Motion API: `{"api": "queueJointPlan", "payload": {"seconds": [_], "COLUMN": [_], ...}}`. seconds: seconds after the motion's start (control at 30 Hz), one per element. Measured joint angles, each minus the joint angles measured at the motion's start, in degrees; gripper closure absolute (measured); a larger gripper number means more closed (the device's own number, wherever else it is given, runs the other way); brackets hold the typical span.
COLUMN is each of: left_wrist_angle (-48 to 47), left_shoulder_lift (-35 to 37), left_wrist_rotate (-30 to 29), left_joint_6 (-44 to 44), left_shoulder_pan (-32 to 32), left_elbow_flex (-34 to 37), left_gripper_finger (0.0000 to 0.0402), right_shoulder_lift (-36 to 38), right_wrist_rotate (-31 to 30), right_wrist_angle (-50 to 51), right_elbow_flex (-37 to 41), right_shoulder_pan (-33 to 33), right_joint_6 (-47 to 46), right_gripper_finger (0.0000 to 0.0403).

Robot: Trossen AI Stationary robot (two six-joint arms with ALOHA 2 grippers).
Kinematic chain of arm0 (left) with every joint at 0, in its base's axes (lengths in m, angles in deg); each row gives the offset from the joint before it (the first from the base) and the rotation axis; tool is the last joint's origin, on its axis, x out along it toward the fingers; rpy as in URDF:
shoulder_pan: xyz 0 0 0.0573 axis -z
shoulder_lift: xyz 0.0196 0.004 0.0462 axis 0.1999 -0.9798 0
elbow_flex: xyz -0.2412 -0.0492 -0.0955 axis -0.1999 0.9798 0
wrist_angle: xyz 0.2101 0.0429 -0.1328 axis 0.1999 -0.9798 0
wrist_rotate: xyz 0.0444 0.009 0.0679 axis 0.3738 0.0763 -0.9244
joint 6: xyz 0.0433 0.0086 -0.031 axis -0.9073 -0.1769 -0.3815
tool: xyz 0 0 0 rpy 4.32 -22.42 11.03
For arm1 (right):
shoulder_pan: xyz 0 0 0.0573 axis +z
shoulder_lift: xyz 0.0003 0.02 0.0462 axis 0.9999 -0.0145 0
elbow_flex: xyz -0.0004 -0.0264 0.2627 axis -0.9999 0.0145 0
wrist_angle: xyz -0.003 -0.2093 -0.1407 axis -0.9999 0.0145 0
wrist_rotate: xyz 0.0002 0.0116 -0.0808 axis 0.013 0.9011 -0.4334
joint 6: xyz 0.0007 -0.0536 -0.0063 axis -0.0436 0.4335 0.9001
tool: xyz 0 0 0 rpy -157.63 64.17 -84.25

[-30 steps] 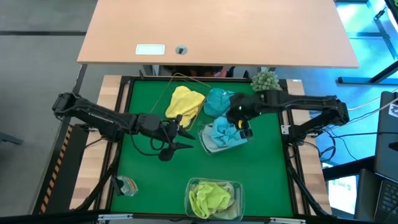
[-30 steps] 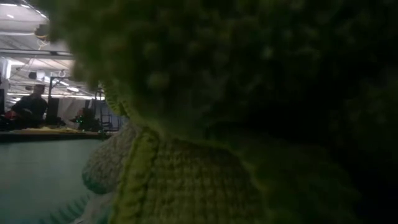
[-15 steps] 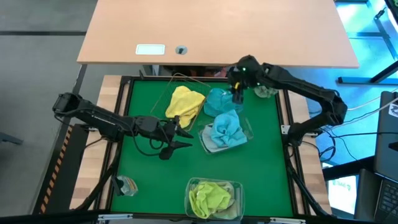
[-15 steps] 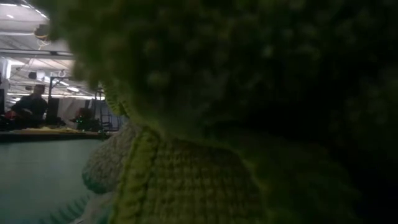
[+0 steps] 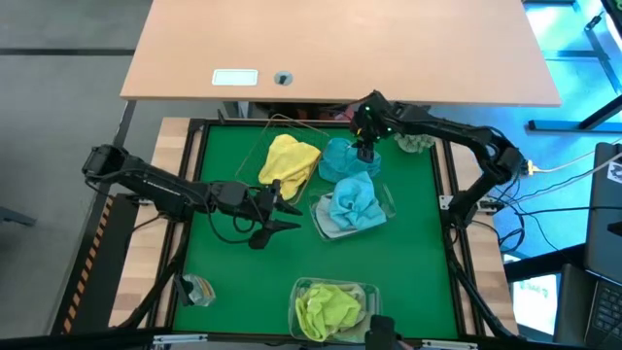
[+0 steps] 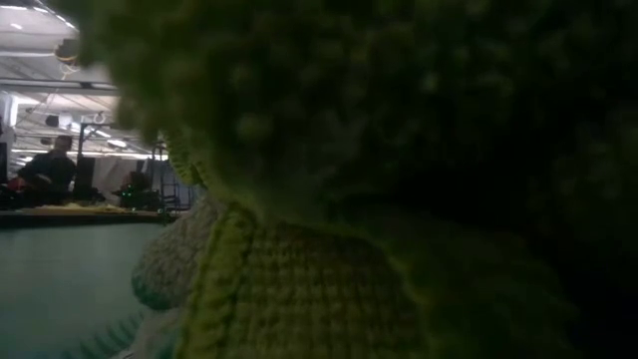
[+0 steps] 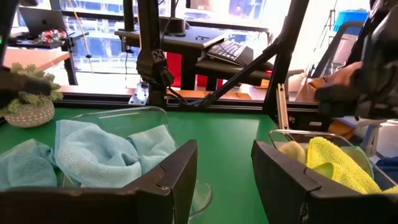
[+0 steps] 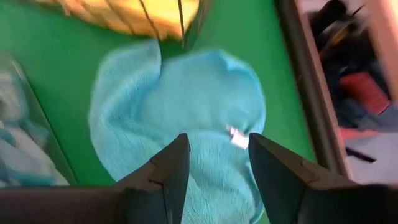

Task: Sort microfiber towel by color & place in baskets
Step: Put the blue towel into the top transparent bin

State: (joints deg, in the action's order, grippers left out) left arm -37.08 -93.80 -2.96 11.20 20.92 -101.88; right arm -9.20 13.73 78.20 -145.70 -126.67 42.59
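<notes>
Right tool (image 8: 214, 163), fingers partly open, hovers over the loose teal towel (image 8: 186, 118).

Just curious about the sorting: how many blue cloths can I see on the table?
2: one blue cloth sits in the clear tub mid-table, another lies loose on the mat just behind it. More may be hidden underneath.

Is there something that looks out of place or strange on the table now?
One teal towel lies loose on the green mat, outside the clear tub of blue towels; the right gripper hovers open above it. A green towel blocks the low view.
</notes>
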Motion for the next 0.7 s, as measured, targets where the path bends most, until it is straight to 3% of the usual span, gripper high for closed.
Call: {"api": "queueJointPlan", "payload": {"seconds": [0.37, 0.7], "left_wrist_angle": [0.07, 0.04], "left_shoulder_lift": [-0.02, -0.02], "left_wrist_rotate": [0.0, 0.0], "left_joint_6": [0.0, -0.04], "left_shoulder_pan": [0.0, 0.0], "left_elbow_flex": [0.0, 0.0], "left_gripper_finger": [0.0254, 0.0254], "right_shoulder_lift": [-7.35, -7.37], "right_wrist_rotate": [0.87, 0.23], "right_wrist_angle": [13.84, 12.31], "right_elbow_flex": [0.04, 1.31], "right_shoulder_pan": [-4.97, -7.3], "right_joint_6": [10.45, 13.61], "right_gripper_finger": [0.0237, 0.0237]}}
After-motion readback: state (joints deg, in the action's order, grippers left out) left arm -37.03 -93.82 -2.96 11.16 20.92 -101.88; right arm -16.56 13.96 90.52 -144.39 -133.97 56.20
